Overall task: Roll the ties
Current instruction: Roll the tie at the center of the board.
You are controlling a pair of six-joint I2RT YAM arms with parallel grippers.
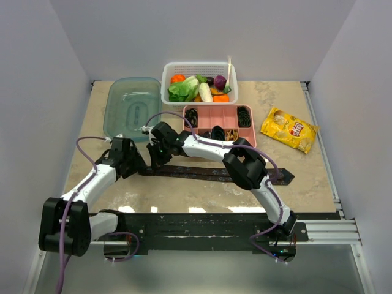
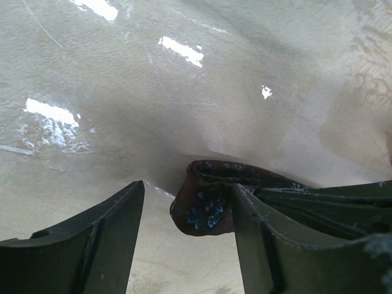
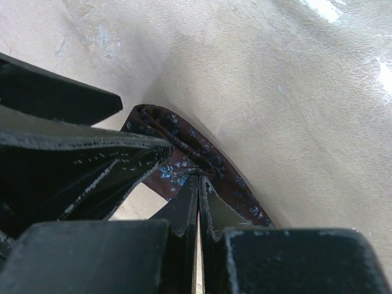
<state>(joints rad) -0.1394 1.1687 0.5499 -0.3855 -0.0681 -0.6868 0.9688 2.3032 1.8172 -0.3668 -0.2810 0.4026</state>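
The right fingers (image 3: 211, 214) are clamped shut on the folded end of the tie (image 2: 202, 211). The left fingers (image 2: 113, 236) stand well apart astride that fold, holding nothing. A firm pinch and even turning should coil the thin, likely slippery patterned fabric tight on the glossy tabletop (image 2: 184, 104), not slack

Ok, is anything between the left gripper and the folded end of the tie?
Nothing visible. The left gripper is open, with the folded end of the tie lying in its gap on the table. The right gripper, shut on the tie right beside the fold, crowds it but does not block it.
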